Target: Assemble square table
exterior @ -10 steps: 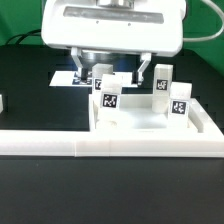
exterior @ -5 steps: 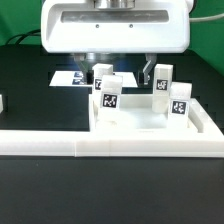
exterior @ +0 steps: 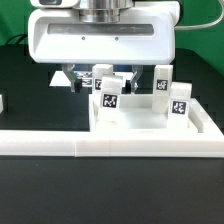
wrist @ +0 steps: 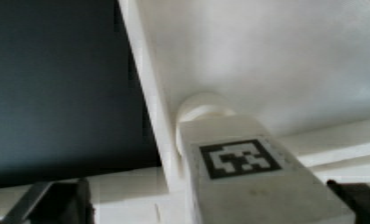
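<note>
The white square tabletop (exterior: 150, 125) lies flat behind the low wall, and several short white tagged legs stand upright on it. One leg (exterior: 110, 97) is at the front left, with two more (exterior: 163, 78) (exterior: 180, 105) on the exterior view's right. My gripper (exterior: 101, 82) is open, low over the slab's near left corner, with a finger on either side of the front left leg (exterior: 103, 74). In the wrist view that leg (wrist: 239, 158) fills the space between the dark fingertips (wrist: 43, 200), standing on the slab (wrist: 253, 60). My gripper (wrist: 200, 208) is not touching it.
A long low white wall (exterior: 100, 147) runs across the front and turns back along the exterior view's right (exterior: 212, 122). The marker board (exterior: 56, 79) lies behind, partly hidden by the legs and fingers. A small white part (exterior: 3, 102) sits at the left edge on the black table (exterior: 40, 110).
My gripper has come down and shifted slightly to the exterior view's left, so its fingers now straddle the front left leg. The legs and slab have not moved.
</note>
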`<state>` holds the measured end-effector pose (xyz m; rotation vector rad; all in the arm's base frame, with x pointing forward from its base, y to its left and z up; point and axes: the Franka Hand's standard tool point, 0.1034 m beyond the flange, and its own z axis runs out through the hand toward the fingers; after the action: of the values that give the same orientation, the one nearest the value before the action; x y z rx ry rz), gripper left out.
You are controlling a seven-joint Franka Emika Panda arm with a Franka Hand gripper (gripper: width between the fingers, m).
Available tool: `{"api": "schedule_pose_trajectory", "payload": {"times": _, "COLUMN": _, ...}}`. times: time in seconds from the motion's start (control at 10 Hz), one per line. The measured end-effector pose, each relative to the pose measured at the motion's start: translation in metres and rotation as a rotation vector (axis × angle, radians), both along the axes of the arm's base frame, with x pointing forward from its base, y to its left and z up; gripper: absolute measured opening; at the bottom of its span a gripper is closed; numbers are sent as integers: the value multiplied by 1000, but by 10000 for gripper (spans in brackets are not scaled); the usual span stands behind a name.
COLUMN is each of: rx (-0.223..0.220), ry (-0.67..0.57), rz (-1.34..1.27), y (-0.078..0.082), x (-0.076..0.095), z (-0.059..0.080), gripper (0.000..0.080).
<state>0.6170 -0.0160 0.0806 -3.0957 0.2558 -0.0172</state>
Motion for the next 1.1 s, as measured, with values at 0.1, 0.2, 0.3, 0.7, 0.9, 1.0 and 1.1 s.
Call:
{"api": "schedule_pose_trajectory", "payload": {"times": 0.1, "rx": 0, "ry": 1, "rz": -27, "y": 0, "x": 0, "z": 0, "gripper": 649}}
{"api": "schedule_pose_trajectory", "payload": {"times": 0.2, "rx": 0, "ry": 1, "rz": -27, "y": 0, "x": 0, "z": 0, "gripper": 515}}
{"api": "schedule_pose_trajectory", "payload": {"times": 0.3, "rx": 3, "ry": 3, "rz": -93, "y": 0, "x": 0, "z": 0, "gripper": 378}}
{"api": "schedule_pose_trajectory", "payload": {"times": 0.7, "rx": 8, "ry": 14, "rz": -390, "y": 1, "x": 0, "z": 0, "gripper": 290}}
{"api": "schedule_pose_trajectory", "payload": {"times": 0.9, "rx": 10, "ry": 19, "rz": -531, "y": 2, "x": 1, "z": -2, "gripper": 290}}
{"api": "schedule_pose_trajectory", "payload": {"times": 1.0, "rx": 9, "ry": 18, "rz": -645, "y": 5, "x": 7, "z": -3, "gripper": 290}}
{"api": "schedule_pose_trajectory", "payload": {"times": 1.1, "rx": 8, "ry": 39, "rz": -784, "y": 5, "x": 9, "z": -3, "gripper": 290}}
